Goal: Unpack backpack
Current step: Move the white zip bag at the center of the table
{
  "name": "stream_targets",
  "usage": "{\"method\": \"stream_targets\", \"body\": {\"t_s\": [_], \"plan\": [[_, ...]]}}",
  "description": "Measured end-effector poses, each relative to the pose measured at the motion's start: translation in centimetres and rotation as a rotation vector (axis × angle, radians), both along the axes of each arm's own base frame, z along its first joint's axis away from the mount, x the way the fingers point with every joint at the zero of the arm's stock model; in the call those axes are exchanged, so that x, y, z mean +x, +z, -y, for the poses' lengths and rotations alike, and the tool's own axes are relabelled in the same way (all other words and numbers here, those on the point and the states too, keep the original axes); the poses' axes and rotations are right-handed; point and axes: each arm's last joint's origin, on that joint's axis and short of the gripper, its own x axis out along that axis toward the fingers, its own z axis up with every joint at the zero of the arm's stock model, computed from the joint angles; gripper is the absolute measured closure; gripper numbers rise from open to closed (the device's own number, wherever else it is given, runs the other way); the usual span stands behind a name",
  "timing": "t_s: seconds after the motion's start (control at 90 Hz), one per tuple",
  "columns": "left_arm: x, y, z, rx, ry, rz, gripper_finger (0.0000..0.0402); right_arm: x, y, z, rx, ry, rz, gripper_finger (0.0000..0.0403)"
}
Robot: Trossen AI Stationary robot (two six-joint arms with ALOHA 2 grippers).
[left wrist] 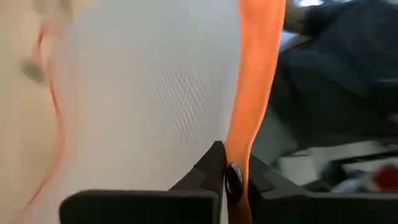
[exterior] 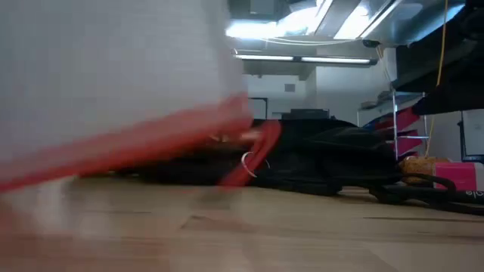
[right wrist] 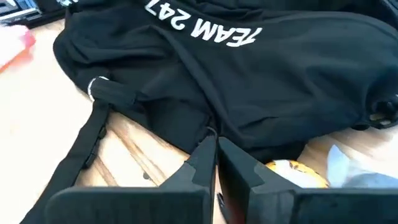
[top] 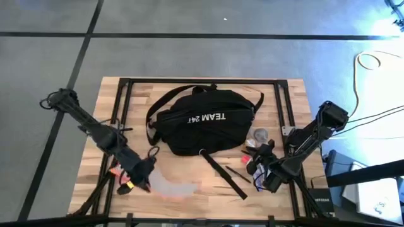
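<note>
pouch (left wrist: 155,106): right up against the left wrist lens, translucent mesh with orange trim, blurry in the low view too
left gripper (left wrist: 225,177): pinched tight on the pouch's orange edge, near the table's front-left part in the high view (top: 136,180)
backpack (top: 202,123): mid-table, lying flat, "TEAM 247" lettering up, straps trailing toward the front edge
right gripper (right wrist: 216,163): jaws closed with nothing visibly between them, fingertips just at the backpack's near edge, front-right of the table (top: 265,173)
small items (top: 257,151): loose bits just right of the backpack, too small to name
step in hand: probably setting the pouch down well clear of the backpack
doing it well: keep the grip on the trim, not the mesh; lower until flat on the wood (top: 208,195), then let go; avoid dragging across the loose strap (top: 224,170)
watch out: pouch is floppy, could fold under itself
</note>
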Motion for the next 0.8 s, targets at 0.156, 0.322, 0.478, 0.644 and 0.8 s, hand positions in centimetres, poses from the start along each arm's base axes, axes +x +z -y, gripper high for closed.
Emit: {"method": "stream_targets", "body": {"t_s": [0.156,0.322,0.478,0.644,0.8], "plan": [[0.0,-1.5,0.3,-0.142,-0.067,0.041,0.0402,0.4,0.0,-0.2,-0.015,0.028,0.004,0.0403],[-0.1,-2.8,-0.2,-0.072,-0.042,0.051,0.0402,0.4,0.1,-0.2,-0.024,0.026,0.018,0.0403],[-0.3,-5.3,-1.4,0.142,0.127,0.022,0.0402,0.5,0.1,-0.3,-0.025,0.028,0.039,0.0403],[0.1,-6.7,-3.2,0.421,0.368,0.161,0.0402,1.0,0.3,-0.6,-0.029,0.037,0.091,0.0403],[0.3,-7.2,-4.1,0.570,0.500,0.251,0.0402,2.7,0.6,-0.9,-0.017,0.049,0.136,0.0403]]}}
